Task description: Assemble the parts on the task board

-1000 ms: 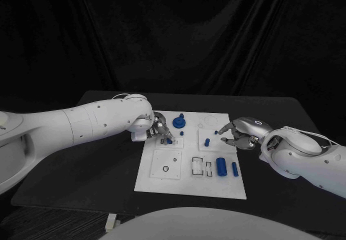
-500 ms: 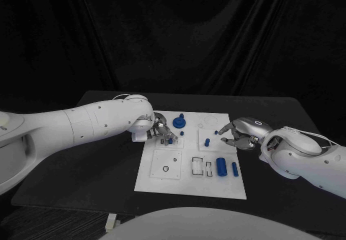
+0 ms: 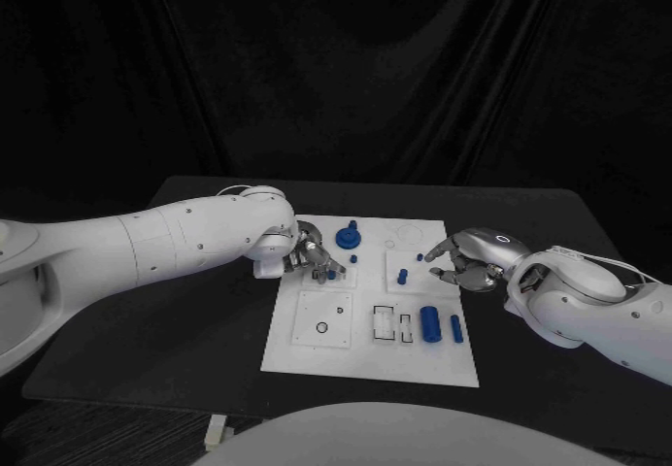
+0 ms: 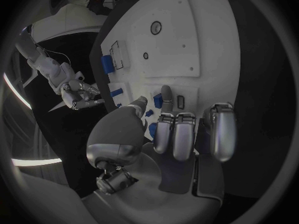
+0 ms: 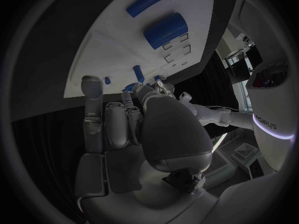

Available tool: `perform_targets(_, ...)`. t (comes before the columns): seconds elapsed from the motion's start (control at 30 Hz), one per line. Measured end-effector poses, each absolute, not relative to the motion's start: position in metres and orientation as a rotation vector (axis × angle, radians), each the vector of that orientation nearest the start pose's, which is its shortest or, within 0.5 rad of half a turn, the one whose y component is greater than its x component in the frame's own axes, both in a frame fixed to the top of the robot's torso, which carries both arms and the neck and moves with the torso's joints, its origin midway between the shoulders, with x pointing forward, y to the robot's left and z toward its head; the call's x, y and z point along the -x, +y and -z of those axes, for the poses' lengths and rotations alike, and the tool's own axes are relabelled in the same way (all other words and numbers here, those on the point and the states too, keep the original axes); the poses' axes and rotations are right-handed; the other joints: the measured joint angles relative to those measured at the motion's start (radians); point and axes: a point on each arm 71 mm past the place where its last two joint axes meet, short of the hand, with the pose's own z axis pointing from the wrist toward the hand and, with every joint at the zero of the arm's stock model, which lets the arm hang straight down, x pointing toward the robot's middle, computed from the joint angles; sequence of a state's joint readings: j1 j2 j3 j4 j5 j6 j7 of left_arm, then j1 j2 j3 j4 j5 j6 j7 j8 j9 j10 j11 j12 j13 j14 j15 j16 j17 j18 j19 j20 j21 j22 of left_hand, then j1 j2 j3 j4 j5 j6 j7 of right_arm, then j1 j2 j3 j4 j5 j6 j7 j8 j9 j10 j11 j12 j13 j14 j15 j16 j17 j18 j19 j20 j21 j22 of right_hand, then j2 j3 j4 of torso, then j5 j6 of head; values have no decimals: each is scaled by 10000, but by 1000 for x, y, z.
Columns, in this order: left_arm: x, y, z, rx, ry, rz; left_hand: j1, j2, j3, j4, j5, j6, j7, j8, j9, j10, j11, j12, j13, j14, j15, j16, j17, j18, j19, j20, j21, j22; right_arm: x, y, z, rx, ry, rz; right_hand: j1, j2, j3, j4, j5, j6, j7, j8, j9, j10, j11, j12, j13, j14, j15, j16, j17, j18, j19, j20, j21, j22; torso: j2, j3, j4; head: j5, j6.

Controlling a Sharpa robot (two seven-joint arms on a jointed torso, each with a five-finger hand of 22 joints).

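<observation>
Both hands poised at the task board's far half

The black table (image 3: 168, 330) carries the white task board (image 3: 367, 361), lying flat in the middle. The left hand (image 3: 311, 254) hovers over the board's left edge, holding nothing. The right hand (image 3: 462, 260) sits at the board's right edge with fingers curled in, holding nothing. A wide blue cylinder (image 3: 430, 324) lies beside a slim blue bar (image 3: 456, 328) near the board's right side
</observation>
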State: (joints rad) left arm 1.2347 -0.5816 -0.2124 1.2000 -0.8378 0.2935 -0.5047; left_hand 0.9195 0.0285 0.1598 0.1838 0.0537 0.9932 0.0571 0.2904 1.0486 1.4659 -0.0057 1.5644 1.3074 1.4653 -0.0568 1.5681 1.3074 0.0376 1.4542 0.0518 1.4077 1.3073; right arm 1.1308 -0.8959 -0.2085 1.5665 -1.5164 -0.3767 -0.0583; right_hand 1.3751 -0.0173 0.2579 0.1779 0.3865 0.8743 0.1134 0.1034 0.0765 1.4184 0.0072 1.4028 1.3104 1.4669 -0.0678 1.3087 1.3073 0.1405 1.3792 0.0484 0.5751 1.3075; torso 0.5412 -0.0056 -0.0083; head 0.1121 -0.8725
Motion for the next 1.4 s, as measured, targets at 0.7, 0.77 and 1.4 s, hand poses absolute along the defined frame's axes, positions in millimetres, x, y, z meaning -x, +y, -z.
perform_targets(0.7, -523, 207, 206, 2494, 24593, 3773, 446, 282, -153, -123, 191, -107, -106, 212, 333, 5, -66, 29, 0, 13, -60, 0, 0, -1, 65, -37, 51, 0, -428, -220, 264, 2470, 17893, -6417, 0, 0, 0, 0, 0, 0, 0, 0, 1, -37, 37, -43, -6, 0, 0, -37, -41, -1, 0, 0, -61, -2, -1, -7, -3, -45, 0)
perform_targets(0.77, -529, 210, 204, 2630, 24504, 3630, 463, 300, -117, -159, 278, -107, -106, 250, 346, -21, -90, 29, 0, -2, -75, 0, 0, 0, 65, -37, 51, 0, -428, -220, 264, 2470, 17892, -6419, 0, 0, 0, 0, 0, 0, 0, 0, 0, -37, 36, -88, -4, 0, 0, -78, -63, -2, 0, 0, -62, -1, 1, -7, -3, -67, 0)
perform_targets(1.4, -554, 235, 251, 3266, 24359, 2466, 687, 314, -178, -264, 373, -143, -142, 401, 492, 6, -138, 29, 0, -2, -74, 0, 0, 0, 64, -37, 51, 0, -429, -217, 264, 2509, 17889, -6462, 0, 0, 45, 11, 0, 0, -1, 0, 1, -71, 1, -116, 3, 0, 0, -122, -114, -2, -35, 35, -155, 5, 25, -34, -32, -57, 0)
